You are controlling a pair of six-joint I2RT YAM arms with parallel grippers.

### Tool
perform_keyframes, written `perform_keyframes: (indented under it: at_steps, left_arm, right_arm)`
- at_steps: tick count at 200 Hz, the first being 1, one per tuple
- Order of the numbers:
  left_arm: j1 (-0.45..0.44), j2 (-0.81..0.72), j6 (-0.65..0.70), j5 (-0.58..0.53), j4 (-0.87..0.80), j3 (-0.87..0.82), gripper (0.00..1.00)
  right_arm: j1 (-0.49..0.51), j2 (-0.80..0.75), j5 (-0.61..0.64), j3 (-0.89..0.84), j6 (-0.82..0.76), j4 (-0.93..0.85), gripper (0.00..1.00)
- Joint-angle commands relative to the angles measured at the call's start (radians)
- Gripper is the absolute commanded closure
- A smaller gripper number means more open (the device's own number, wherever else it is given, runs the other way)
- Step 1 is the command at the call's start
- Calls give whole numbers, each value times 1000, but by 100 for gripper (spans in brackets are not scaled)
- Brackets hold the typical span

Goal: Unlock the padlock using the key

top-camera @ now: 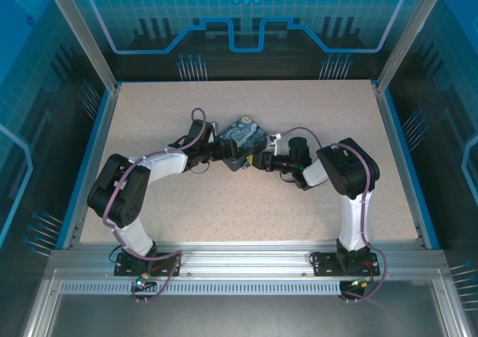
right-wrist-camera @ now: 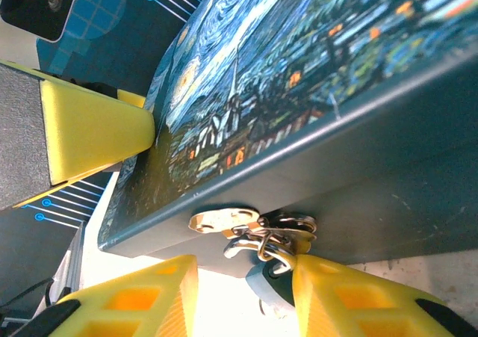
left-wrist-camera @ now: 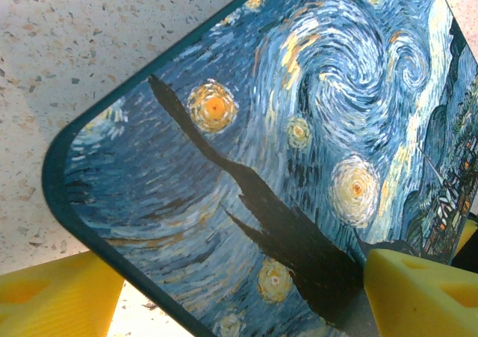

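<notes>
The blue-and-yellow swirl-painted tin box (top-camera: 240, 137) lies mid-table. My left gripper (top-camera: 218, 149) is shut on it from the left. In the left wrist view its yellow fingers (left-wrist-camera: 418, 292) straddle the painted lid (left-wrist-camera: 299, 143), and one finger presses on the lid (right-wrist-camera: 89, 128). The small padlock (right-wrist-camera: 270, 277) hangs by its silvery shackle from the brass hasp (right-wrist-camera: 224, 219) on the tin's front wall. My right gripper (right-wrist-camera: 243, 300) is closing around it, and the padlock body rests against the right finger (right-wrist-camera: 351, 300). I cannot make out the key.
The speckled tabletop (top-camera: 224, 202) is bordered by a blue rim and an aluminium frame (top-camera: 239, 258) at the near edge. Blue printed panels wall in the back and sides. Both arms meet at the tin in the middle.
</notes>
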Motion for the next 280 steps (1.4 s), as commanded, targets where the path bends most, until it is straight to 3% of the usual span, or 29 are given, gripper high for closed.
perform_keyframes:
  at_steps: [1,156,280]
  left_arm:
    - [-15,-4,13,-2,-50,-12,15]
    - [-16,-13,9,-15,-48,-32,15]
    - [-16,-24,2,-15,-34,-66,15]
  right_arm:
    - [5,3,-18,5,1,38,65]
    - [4,-4,103,-28,75,34,100]
    - [-20,-37,248,-82,247,118,100]
